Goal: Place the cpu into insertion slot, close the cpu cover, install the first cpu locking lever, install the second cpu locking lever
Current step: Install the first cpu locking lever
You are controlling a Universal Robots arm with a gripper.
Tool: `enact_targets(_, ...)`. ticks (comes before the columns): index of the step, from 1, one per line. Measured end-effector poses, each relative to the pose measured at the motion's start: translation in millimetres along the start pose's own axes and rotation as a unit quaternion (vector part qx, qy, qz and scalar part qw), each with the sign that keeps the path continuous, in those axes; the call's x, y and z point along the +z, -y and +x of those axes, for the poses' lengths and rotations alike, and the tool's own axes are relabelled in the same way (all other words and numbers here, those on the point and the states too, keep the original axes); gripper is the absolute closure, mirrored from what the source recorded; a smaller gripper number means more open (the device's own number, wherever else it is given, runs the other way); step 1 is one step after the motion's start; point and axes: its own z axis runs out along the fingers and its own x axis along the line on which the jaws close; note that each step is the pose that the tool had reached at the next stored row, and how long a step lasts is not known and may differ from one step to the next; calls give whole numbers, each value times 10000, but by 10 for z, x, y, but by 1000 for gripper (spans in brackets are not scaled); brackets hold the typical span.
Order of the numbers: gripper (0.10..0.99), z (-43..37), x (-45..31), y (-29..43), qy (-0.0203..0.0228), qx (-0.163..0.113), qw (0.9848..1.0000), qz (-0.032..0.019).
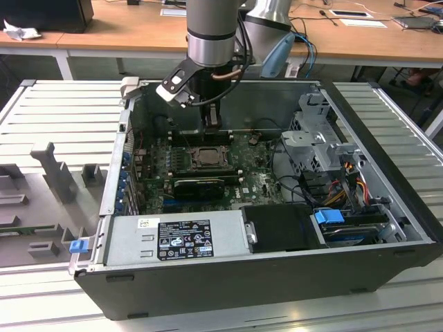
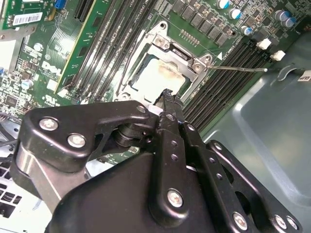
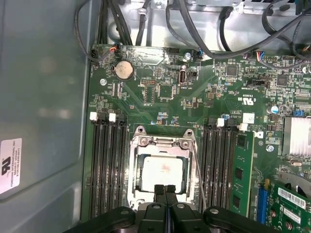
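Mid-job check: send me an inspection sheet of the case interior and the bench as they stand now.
Surface: ribbed metal bench bearing the open computer case; green motherboard inside.
Job's things: cpu sits in the insertion slot; cpu cover lies down around it; a thin locking lever runs beside the socket, latched or not I cannot tell.
Clutter: grey fixture blocks on the bench at the exterior view's left.
Grippers: the gripper has its fingers shut, tips in the air above the socket.
Cables: black cables past the motherboard's edge; coloured wires by the drive cage.
Surroundings: wooden desks behind.
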Motion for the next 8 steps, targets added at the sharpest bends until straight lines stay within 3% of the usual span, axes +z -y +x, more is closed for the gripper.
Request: enact_targets(8, 980, 1, -54, -1, 0, 0, 10000, 0)
